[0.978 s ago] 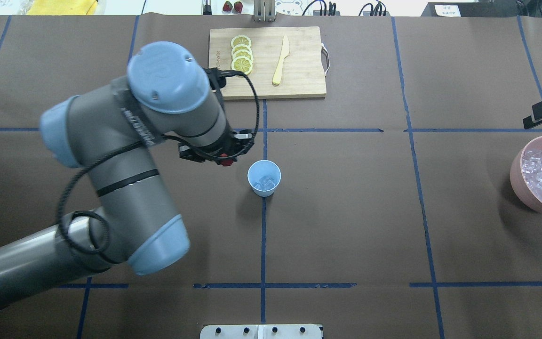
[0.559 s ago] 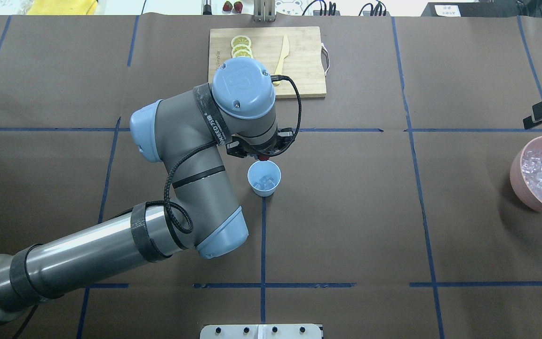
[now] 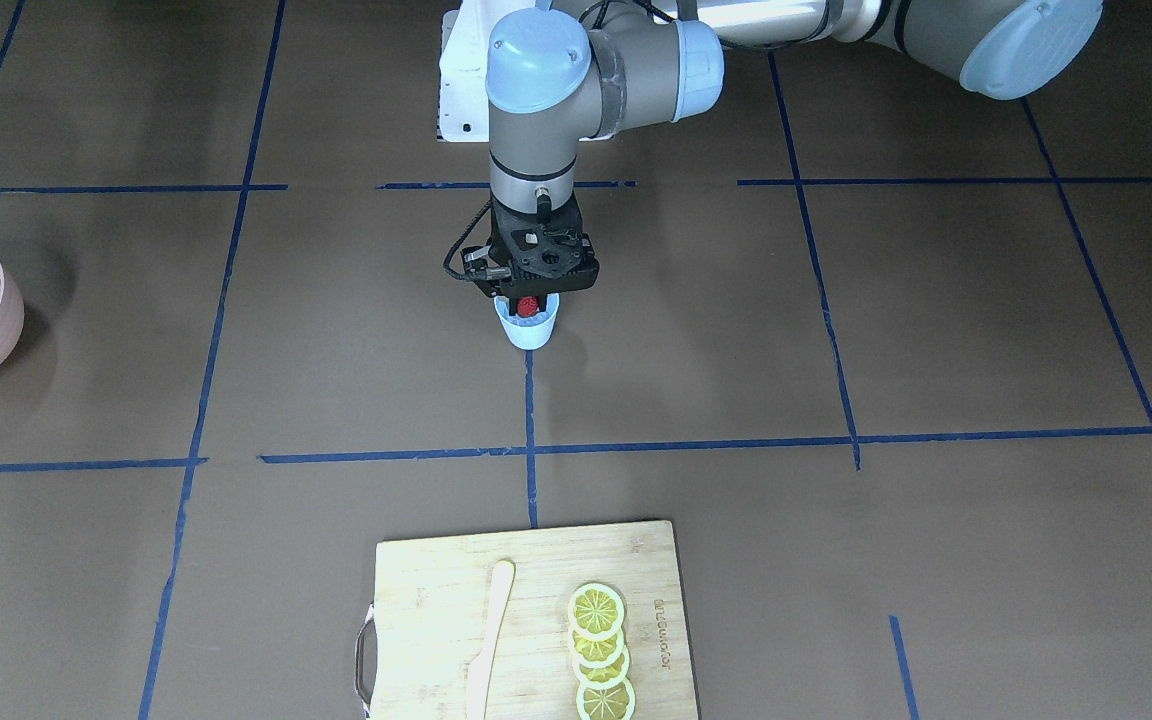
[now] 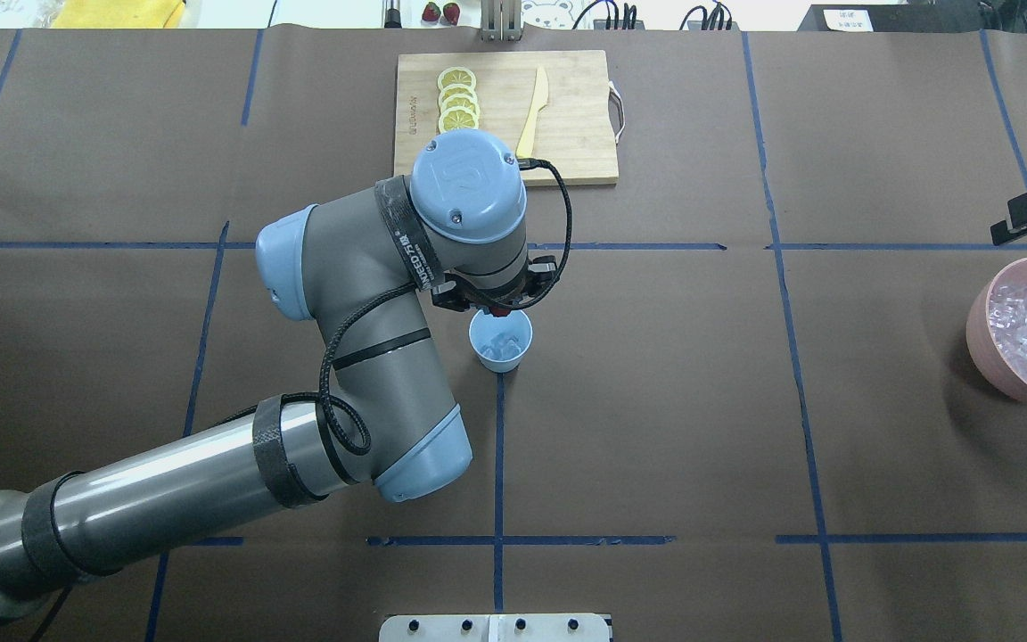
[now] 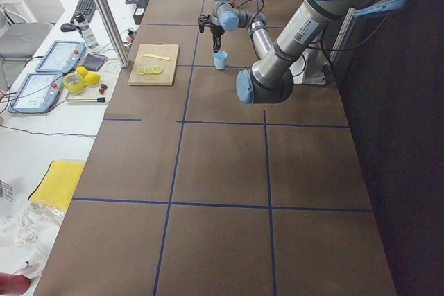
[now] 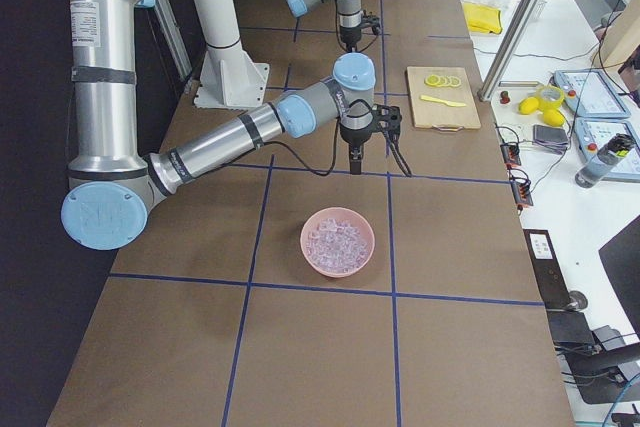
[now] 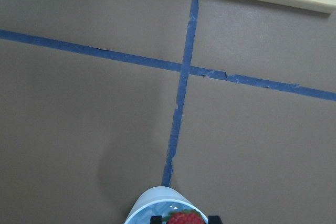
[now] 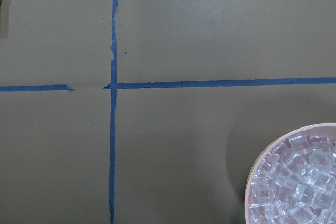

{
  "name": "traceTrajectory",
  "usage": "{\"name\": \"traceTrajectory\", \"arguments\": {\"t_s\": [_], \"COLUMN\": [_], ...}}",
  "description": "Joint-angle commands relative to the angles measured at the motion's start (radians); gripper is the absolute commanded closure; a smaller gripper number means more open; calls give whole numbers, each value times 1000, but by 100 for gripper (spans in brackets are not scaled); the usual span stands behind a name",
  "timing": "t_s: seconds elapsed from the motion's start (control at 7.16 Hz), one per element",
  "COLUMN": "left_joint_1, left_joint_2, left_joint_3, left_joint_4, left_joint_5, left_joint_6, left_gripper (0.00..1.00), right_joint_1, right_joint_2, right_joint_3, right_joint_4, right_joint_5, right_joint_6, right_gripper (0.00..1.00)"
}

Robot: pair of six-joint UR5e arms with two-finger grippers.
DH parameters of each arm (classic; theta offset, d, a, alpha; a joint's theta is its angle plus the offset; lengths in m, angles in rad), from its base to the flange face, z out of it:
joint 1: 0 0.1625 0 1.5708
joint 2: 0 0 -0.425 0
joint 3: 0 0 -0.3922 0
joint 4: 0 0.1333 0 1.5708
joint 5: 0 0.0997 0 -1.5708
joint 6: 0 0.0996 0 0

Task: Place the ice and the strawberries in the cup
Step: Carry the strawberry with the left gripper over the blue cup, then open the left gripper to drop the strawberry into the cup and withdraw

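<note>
Exterior front-facing: the left gripper (image 3: pixel 530 298) is seen clamped on the strawberry (image 3: pixel 529 304), held at the mouth of the cup (image 3: pixel 528 335). Overhead exterior: ice (image 4: pixel 503 341) is seen lying inside the cup — the strawberry is held at its far rim. Exterior right: the right gripper (image 6: pixel 356 159) is hung near the pink bowl (image 6: pixel 337 273) — how far it is open cannot be told.
</note>
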Motion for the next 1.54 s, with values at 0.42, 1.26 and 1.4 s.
{"name": "traceTrajectory", "arguments": {"t_s": [0.42,1.26,1.4], "left_joint_1": [16,-150,-291], "left_joint_2": [20,408,513], "left_joint_3": [-15,-503,-531], "left_joint_4": [-1,63,65], "left_joint_5": [0,-59,-166], "left_joint_6": [-25,341,517], "left_gripper": [45,17,17], "right_joint_1": [1,108,161], "right_joint_2": [0,2,3], "right_joint_3": [0,-72,-136], "right_joint_4": [0,-14,-14], "right_joint_5": [0,2,3], "right_joint_6": [0,-133,-241], "right_gripper": [1,1,1]}}
